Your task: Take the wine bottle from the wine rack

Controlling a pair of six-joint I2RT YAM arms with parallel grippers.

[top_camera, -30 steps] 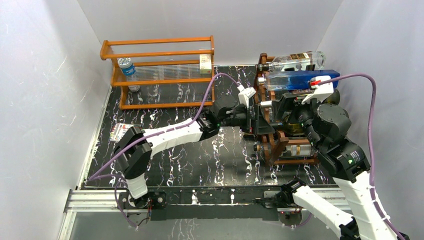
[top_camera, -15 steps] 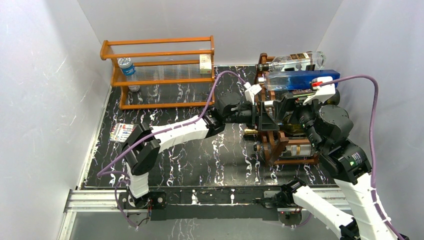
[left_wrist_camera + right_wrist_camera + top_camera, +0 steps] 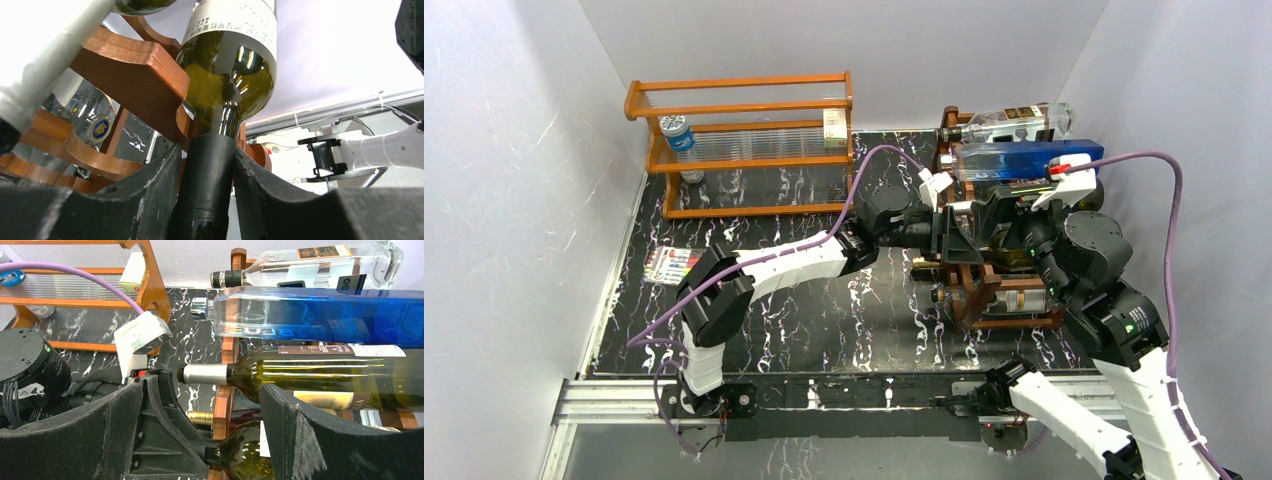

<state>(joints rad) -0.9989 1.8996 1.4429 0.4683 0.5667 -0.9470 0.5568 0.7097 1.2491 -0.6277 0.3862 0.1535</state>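
The wine bottle (image 3: pixel 227 75) is dark green with a white label and a black foil neck. It lies in a scalloped notch of the reddish-brown wine rack (image 3: pixel 130 70). My left gripper (image 3: pixel 207 160) is shut on the black neck, with both pads pressed to its sides. Seen from above, the left gripper (image 3: pixel 949 238) sits at the left face of the rack (image 3: pixel 969 295). My right gripper (image 3: pixel 202 390) hangs open above the rack. Between its fingers I look down on the same bottle (image 3: pixel 245 452) and the left gripper (image 3: pixel 165 440).
More bottles lie in the rack: a clear one (image 3: pixel 310 262), a blue one (image 3: pixel 325 315), a green one with a silver cap (image 3: pixel 300 372) and a gold-capped one (image 3: pixel 202 417). An orange shelf (image 3: pixel 739 105) stands at the back left. A marker pack (image 3: pixel 669 265) lies at the left.
The left arm has moved only slightly at the rack, and its jaws have closed from wide apart onto the bottle neck. The right gripper has stayed open above the rack.
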